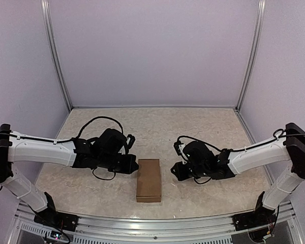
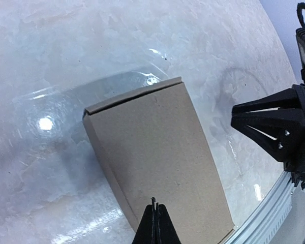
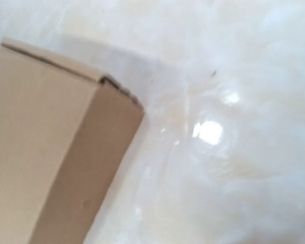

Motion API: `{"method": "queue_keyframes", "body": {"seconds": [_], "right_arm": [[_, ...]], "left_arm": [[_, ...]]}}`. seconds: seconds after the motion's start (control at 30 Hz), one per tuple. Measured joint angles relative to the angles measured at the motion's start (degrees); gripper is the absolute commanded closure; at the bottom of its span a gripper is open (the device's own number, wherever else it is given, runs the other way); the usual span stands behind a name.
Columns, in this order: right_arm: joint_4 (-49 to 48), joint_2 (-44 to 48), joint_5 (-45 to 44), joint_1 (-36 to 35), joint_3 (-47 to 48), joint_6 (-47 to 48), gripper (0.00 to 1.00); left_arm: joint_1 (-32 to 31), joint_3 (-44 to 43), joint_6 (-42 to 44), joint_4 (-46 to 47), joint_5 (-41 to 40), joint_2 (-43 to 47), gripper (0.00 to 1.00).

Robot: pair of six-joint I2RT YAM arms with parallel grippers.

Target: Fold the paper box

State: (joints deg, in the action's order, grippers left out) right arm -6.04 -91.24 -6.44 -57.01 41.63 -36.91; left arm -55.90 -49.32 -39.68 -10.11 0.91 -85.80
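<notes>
The paper box [image 1: 148, 180] is a closed brown carton lying flat on the table between my two arms. The left wrist view shows its top face [image 2: 157, 152] with a thin seam along the far edge. My left gripper [image 2: 154, 203] is shut and empty, its tips hovering near the box top; from above it [image 1: 135, 165] sits at the box's left far corner. My right gripper [image 1: 176, 172] is a short way right of the box and apart from it. Its fingers are out of the right wrist view, which shows only a box corner [image 3: 56, 152].
The tabletop [image 1: 157, 127] is pale marble-patterned and glossy. A metal rail [image 1: 157, 221] runs along the near edge, just in front of the box's near end. Purple walls enclose the back and sides. The right gripper's black body [image 2: 274, 122] shows at the right of the left wrist view.
</notes>
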Motion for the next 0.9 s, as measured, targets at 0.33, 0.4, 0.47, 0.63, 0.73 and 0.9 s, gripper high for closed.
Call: {"method": "queue_keyframes", "body": {"seconds": [0.33, 0.4, 0.47, 0.63, 0.73, 0.9], "right_arm": [[8.07, 5.99, -8.20, 1.55, 2.01, 4.48, 0.35], [9.70, 7.10, -9.88, 2.10, 3.04, 5.33, 0.20], [10.88, 8.41, -11.89, 2.49, 3.93, 6.34, 0.02], [13.33, 12.24, -17.92, 2.86, 4.90, 7.43, 0.00], [16.26, 13.70, -22.16, 3.17, 6.60, 7.58, 0.00], [24.00, 13.44, -29.59, 3.48, 13.90, 8.04, 0.00]], "left_arm": [[4.55, -5.01, 4.37, -8.33, -7.61, 5.16, 0.29], [5.31, -6.47, 5.25, -10.12, -9.09, 5.75, 0.05], [5.86, -8.11, 6.23, -12.02, -10.51, 5.84, 0.01], [7.10, -12.04, 8.02, -16.41, -13.46, 5.84, 0.01], [8.63, -14.71, 8.85, -18.84, -14.56, 5.84, 0.01], [11.63, -19.85, 10.05, -22.88, -16.74, 5.84, 0.01]]}}
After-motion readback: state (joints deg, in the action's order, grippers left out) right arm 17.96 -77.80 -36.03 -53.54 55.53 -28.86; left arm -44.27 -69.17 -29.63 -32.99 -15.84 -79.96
